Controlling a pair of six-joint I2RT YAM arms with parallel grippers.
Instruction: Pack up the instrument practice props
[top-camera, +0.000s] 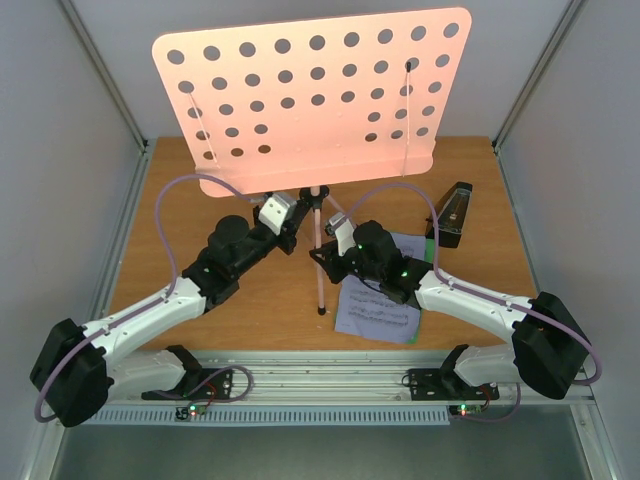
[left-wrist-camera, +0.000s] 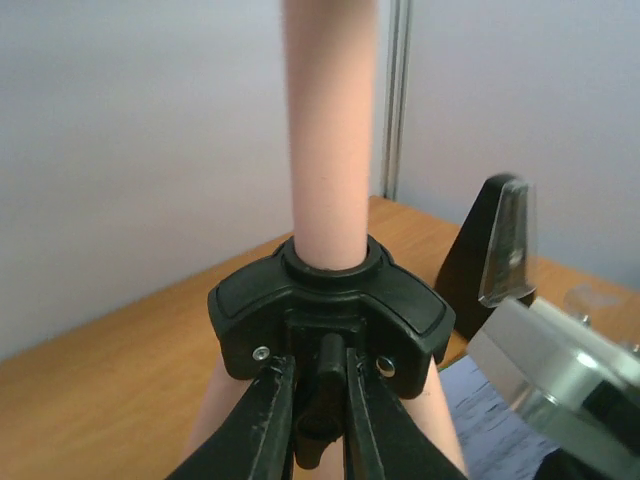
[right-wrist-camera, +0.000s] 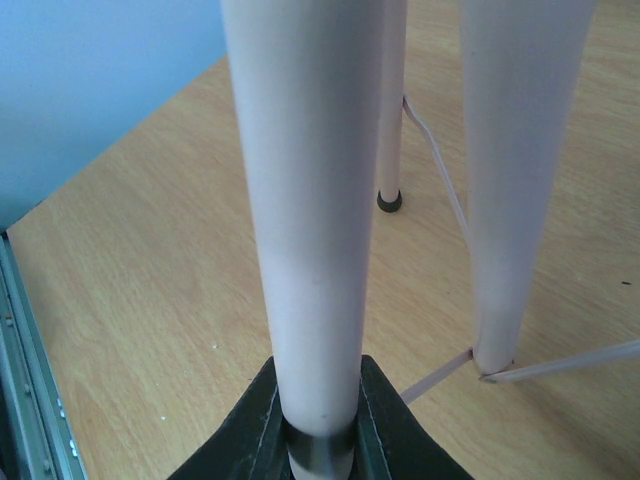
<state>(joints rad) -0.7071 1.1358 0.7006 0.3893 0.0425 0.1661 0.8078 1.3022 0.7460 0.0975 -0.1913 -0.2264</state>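
Observation:
The pink music stand stands at the table's middle, its hole-punched desk (top-camera: 310, 90) upright at the back. My left gripper (top-camera: 300, 222) is shut on the black knob (left-wrist-camera: 322, 385) under the stand's black tripod collar (left-wrist-camera: 250, 300), below the pink pole (left-wrist-camera: 330, 130). My right gripper (top-camera: 335, 255) is shut on a pink leg tube (right-wrist-camera: 305, 200) about halfway up; one more leg and the centre pole's lower end show beyond it. Pale blue printed sheets (top-camera: 378, 310) lie under my right arm with a green edge (top-camera: 414, 337). The black metronome (top-camera: 455, 215) with its clear cover stands at the right and also shows in the left wrist view (left-wrist-camera: 495, 250).
The wooden table (top-camera: 200, 200) is enclosed by grey walls left, right and back. A metal rail (top-camera: 320, 385) runs along the near edge by the arm bases. Thin pink braces (right-wrist-camera: 440, 180) link the stand's legs. My right arm's silver wrist (left-wrist-camera: 560, 370) is close beside the collar.

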